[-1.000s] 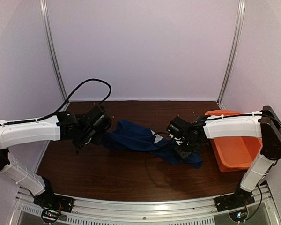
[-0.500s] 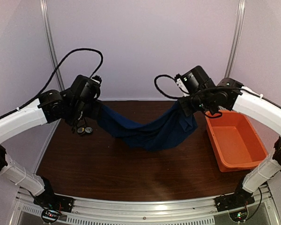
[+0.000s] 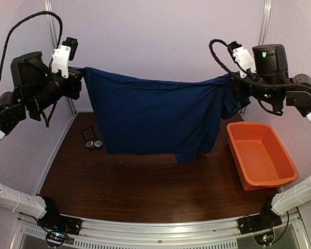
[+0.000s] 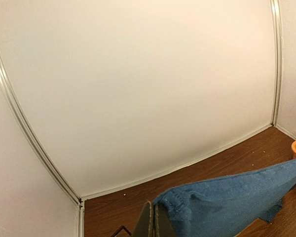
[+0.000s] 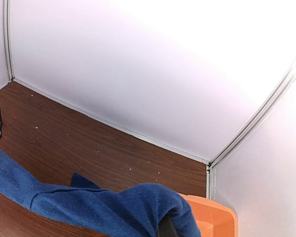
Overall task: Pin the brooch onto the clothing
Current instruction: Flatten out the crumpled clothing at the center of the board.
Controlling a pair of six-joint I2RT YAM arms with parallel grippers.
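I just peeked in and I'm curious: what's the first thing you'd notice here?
A big navy blue T-shirt hangs spread like a curtain over the brown table, pinched at its top corners by the left gripper and the right gripper. To the right below sits an orange plastic tub.

- Orange plastic tub is set open side up at the right end of the table, which is finished in dark brown wood.
- Small black box is placed far left, near the wall.
- White back wall is framed by metal corner posts.
- Aluminium rail is mounted along the near edge.
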